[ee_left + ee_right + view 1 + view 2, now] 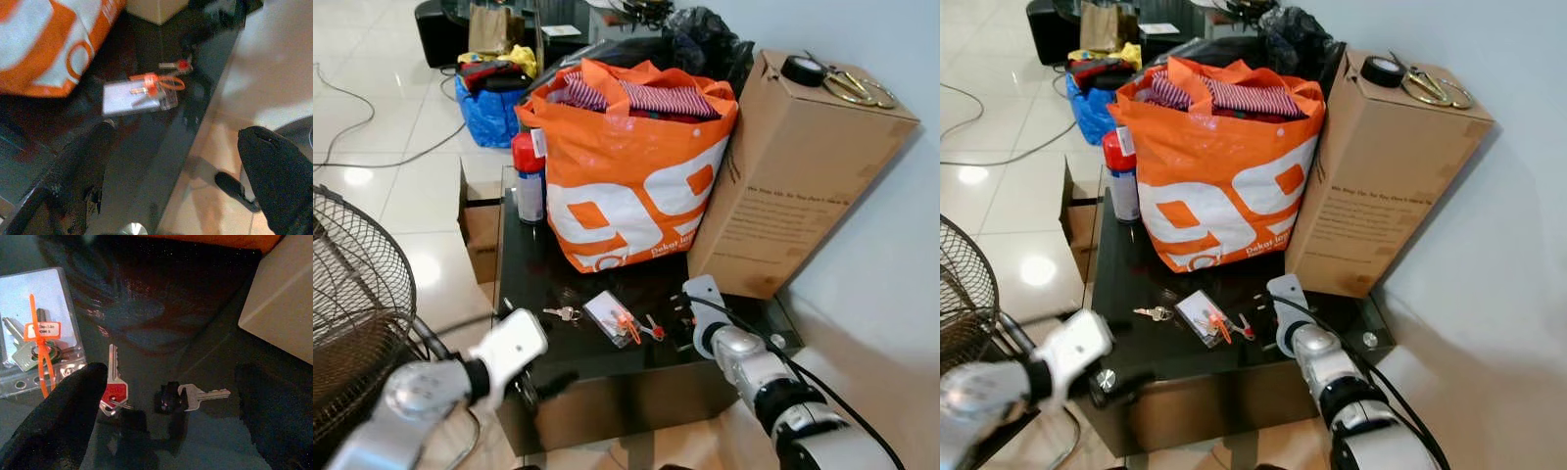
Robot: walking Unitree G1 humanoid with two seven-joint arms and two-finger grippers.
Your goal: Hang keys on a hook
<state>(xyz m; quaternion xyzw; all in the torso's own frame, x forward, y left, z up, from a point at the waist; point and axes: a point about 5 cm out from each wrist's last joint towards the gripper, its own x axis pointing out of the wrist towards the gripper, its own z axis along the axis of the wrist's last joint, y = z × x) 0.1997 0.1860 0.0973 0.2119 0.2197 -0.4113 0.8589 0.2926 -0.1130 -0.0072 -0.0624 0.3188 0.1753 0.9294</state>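
Note:
On the dark glass table [533, 264] lie a small silver key bunch [564, 313], a clear plastic pouch [610, 316] holding keys tied with an orange tag, a red-headed key [113, 392] and a black-headed key [193, 397]. My right gripper [684, 325] hovers low over the table's front right part, open, with the red-headed and black-headed keys between its fingers [63, 421]. My left gripper [543, 385] is open at the table's front edge, well above the top, pointing toward the pouch [139, 95].
An orange shopping bag [626, 166] full of clothes and a tall cardboard box [793, 186] with scissors and tape [847, 86] on top fill the table's back. A red-capped spray can [529, 181] stands at the left. A fan [352, 304] is at my left.

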